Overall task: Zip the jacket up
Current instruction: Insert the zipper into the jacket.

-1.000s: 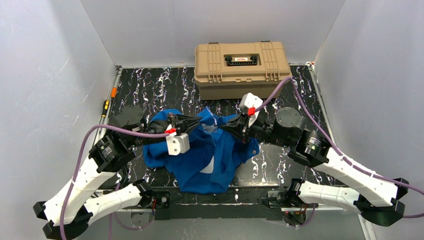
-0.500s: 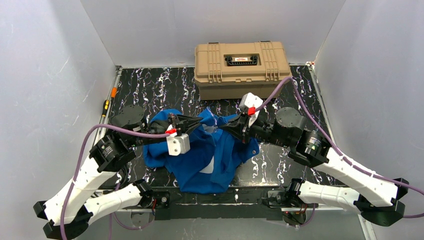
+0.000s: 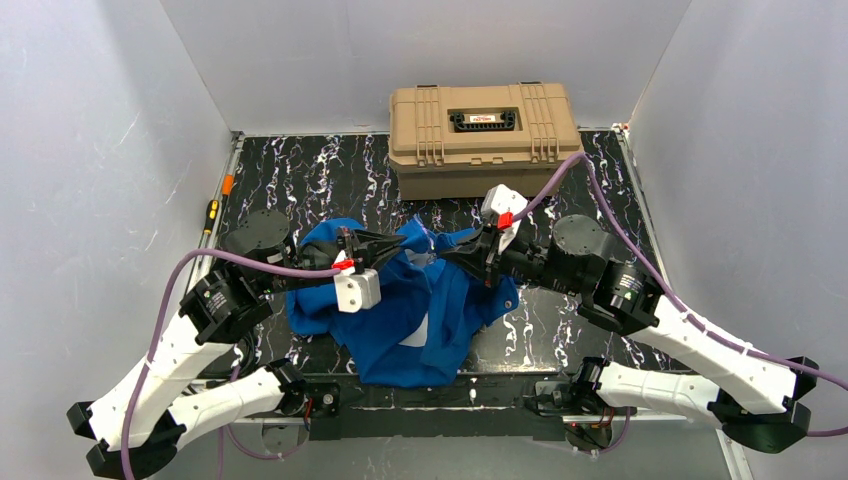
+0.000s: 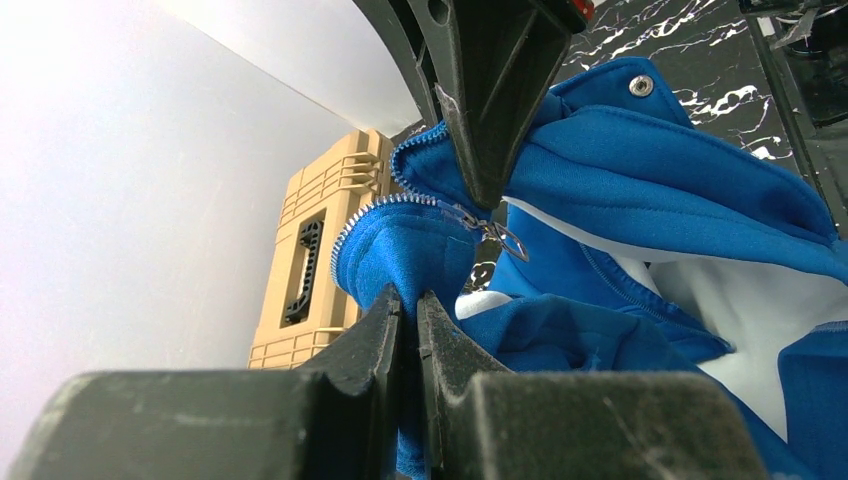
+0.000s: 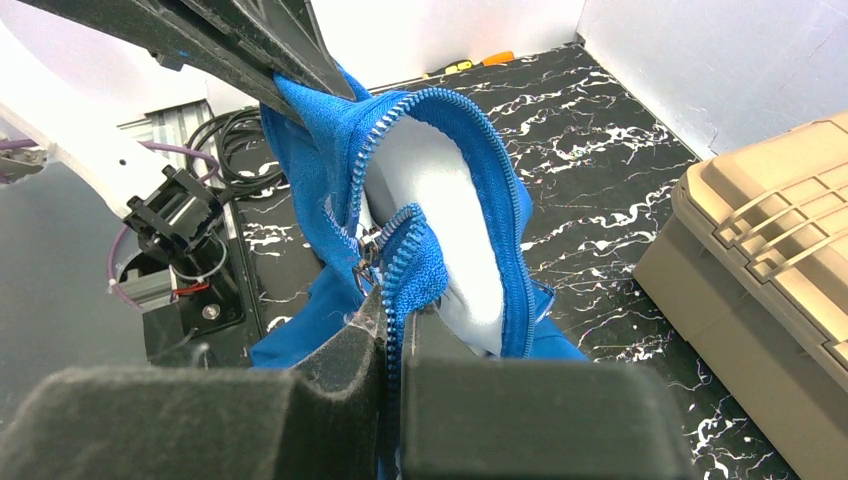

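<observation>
The royal-blue jacket [image 3: 415, 310] lies bunched on the marbled table between the arms, its pale lining [image 5: 440, 200] showing. My left gripper [image 3: 388, 249] is shut on a fold of the jacket's zipper edge [image 4: 405, 245] and holds it raised. My right gripper [image 3: 452, 252] faces it, shut on the other zipper edge [image 5: 405, 255], teeth running between its fingers. The metal zipper slider and pull [image 4: 492, 232] hang between the two grippers; they also show in the right wrist view [image 5: 366, 243]. The zipper stands open above the slider.
A tan hard-plastic case [image 3: 484, 135] stands at the back of the table, just behind the grippers. A screwdriver with an orange handle [image 3: 226, 188] lies along the left edge. Grey walls close in the left, right and back sides.
</observation>
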Robot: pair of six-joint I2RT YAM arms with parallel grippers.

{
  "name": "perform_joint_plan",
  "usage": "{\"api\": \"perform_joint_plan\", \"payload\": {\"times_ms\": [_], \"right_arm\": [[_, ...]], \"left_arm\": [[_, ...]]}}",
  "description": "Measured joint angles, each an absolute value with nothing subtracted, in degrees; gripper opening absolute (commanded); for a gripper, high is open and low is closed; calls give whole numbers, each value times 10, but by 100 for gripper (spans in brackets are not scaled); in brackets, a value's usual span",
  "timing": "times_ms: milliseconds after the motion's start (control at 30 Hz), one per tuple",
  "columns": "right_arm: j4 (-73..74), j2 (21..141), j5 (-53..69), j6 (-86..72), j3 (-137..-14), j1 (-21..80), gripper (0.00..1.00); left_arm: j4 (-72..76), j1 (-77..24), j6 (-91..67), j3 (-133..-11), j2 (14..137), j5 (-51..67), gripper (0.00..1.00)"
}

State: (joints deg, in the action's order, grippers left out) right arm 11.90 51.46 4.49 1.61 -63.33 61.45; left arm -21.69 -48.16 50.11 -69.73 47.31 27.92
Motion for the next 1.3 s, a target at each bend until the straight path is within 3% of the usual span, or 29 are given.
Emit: {"api": "perform_joint_plan", "payload": {"times_ms": [1300], "right_arm": [[121, 512, 46, 12, -633, 615, 1]], "left_arm": [[-212, -482, 488, -701, 479, 289, 0]]}}
